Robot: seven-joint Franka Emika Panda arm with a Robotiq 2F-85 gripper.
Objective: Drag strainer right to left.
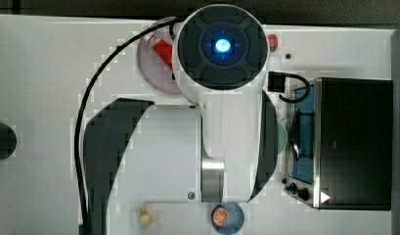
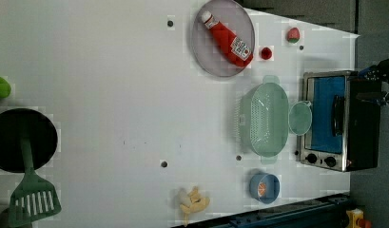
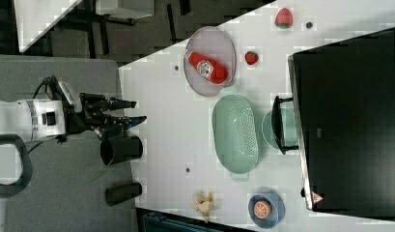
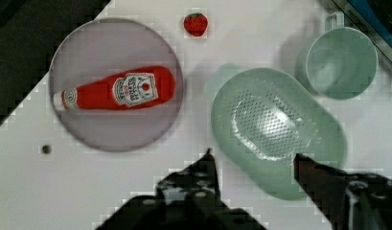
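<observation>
Strainer sits on your white table, just beside the mint cup in front of the toaster oven, with the ketchup bottle lying on the grey plate nearby. Your gripper hangs above the strainer, jaws spread and empty.

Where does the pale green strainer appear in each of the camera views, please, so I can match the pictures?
Top view: I cannot make out the strainer; the arm covers the middle.
Left view: strainer right of centre, between the grey plate above and the blue bowl below.
Right view: strainer at centre, below the plate.
Wrist view: strainer beside the plate.
Shared landmark: the grey plate holding the ketchup bottle.
</observation>
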